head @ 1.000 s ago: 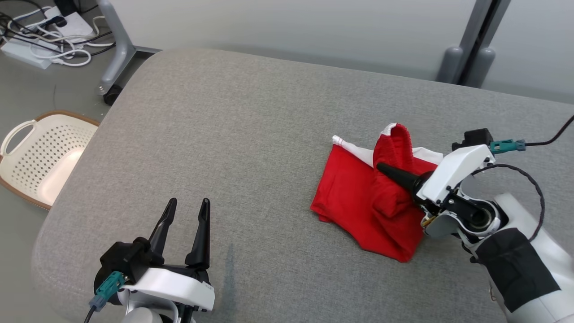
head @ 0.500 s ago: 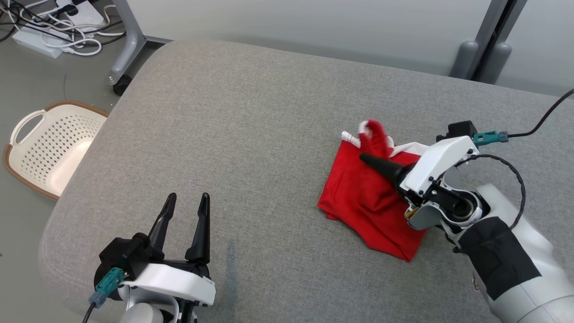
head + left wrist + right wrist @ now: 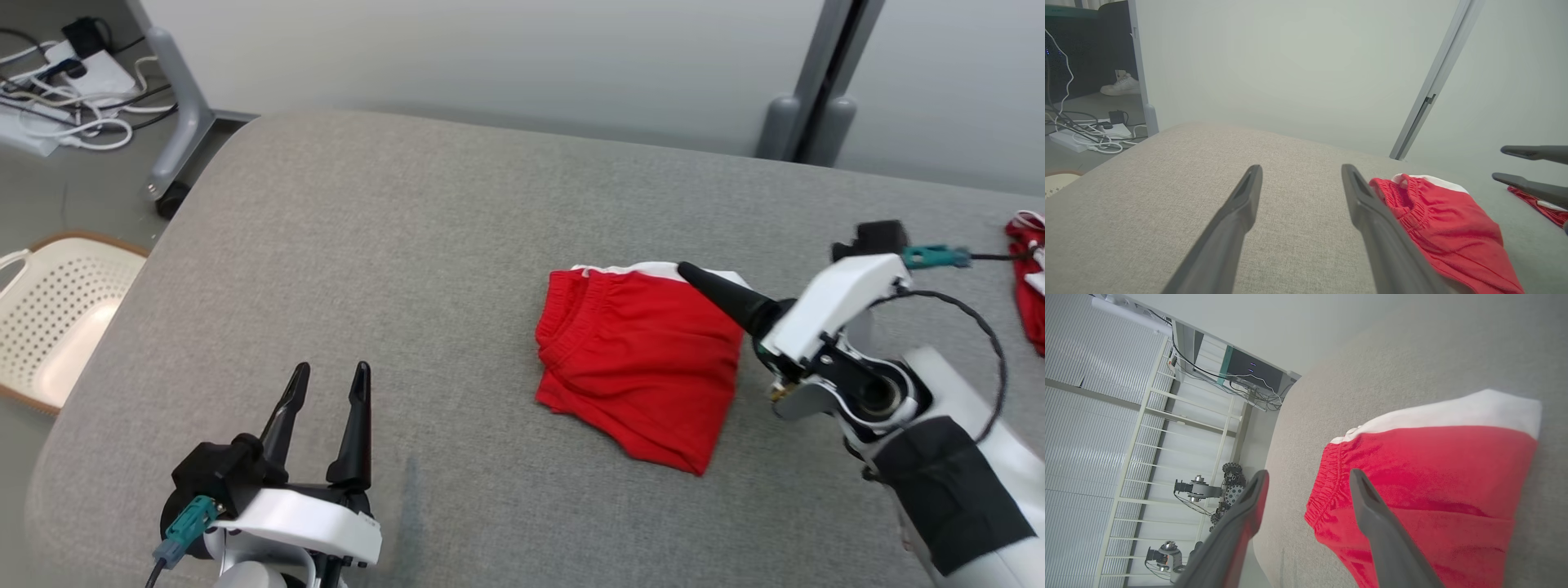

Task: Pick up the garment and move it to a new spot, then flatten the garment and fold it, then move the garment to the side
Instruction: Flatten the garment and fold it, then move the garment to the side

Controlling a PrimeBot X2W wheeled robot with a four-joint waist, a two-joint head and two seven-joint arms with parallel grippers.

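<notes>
The garment (image 3: pixel 645 359) is a pair of red shorts with an elastic waistband and a white edge. It lies folded and flat on the grey padded surface (image 3: pixel 392 245), right of centre. My right gripper (image 3: pixel 690 273) hovers at its far right corner, open, with nothing between its fingers. In the right wrist view the gripper (image 3: pixel 1308 473) stands over the waistband end of the garment (image 3: pixel 1433 477). My left gripper (image 3: pixel 331 369) rests open and empty at the near left, well apart from the garment. The left wrist view has the left gripper (image 3: pixel 1301 167), the garment (image 3: pixel 1445 228) and the right gripper (image 3: pixel 1499 163).
Another red cloth (image 3: pixel 1029 278) lies at the surface's far right edge. A cream perforated basket (image 3: pixel 49 318) stands on the floor to the left. Cables and a power strip (image 3: pixel 57 106) lie by a wheeled frame leg (image 3: pixel 175 122). A grey post (image 3: pixel 804 82) rises behind.
My right gripper has opened and let go of the raised red fold, which now lies flat on the garment. The head camera has shifted. My left gripper has stayed put.
</notes>
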